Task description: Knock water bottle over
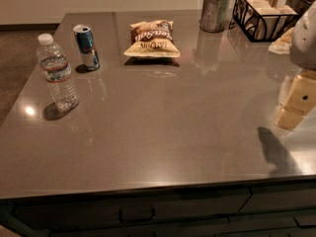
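We see the water bottle (57, 73) standing upright at about 9 o'clock on the grey countertop (163, 132), near its left edge, with its white cap on and its thin label band around the upper body. From the bottle, a blue-and-silver can (87, 47) stands upright at about 1 o'clock, near it but not touching. A bag of chips (152, 39) lies flat toward 12 o'clock on the countertop, apart from the can. At about 1 o'clock, near the far edge, stands a metal tin (215, 12) with white items in it, and just to its right is a black wire basket (260, 14) with pale packets inside. The gripper (297, 102) comes in at 3 o'clock, at the right edge of the view, well above the countertop and well apart from the bottle. It is partly cut off by the edge, so we cannot tell how far open it is, but it has hold of nothing. Its dark shadow (275, 152) falls on the countertop toward 4 o'clock.
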`<action>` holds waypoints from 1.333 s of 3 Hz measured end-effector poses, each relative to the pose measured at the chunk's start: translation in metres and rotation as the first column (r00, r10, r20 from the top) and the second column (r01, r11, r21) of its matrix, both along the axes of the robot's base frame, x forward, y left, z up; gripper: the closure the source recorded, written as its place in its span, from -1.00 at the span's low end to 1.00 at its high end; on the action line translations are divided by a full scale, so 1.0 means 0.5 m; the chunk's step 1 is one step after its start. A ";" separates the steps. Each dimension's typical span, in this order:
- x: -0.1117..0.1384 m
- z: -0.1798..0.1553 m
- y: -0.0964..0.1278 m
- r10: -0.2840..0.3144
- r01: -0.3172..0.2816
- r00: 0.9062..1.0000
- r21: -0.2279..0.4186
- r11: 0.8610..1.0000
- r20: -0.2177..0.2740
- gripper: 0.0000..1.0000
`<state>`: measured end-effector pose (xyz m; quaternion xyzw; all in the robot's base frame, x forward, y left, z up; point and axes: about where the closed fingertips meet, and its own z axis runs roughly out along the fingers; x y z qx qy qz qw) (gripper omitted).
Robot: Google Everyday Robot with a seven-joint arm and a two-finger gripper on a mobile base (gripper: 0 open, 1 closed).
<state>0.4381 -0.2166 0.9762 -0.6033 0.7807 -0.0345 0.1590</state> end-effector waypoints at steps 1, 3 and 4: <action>0.000 0.000 0.001 0.000 0.000 1.000 0.001 1.000 0.001 -1.00; 0.099 -0.015 0.179 0.032 -0.044 0.997 0.188 0.981 0.066 -1.00; 0.132 -0.033 0.297 0.055 -0.069 0.997 0.303 0.950 0.056 -1.00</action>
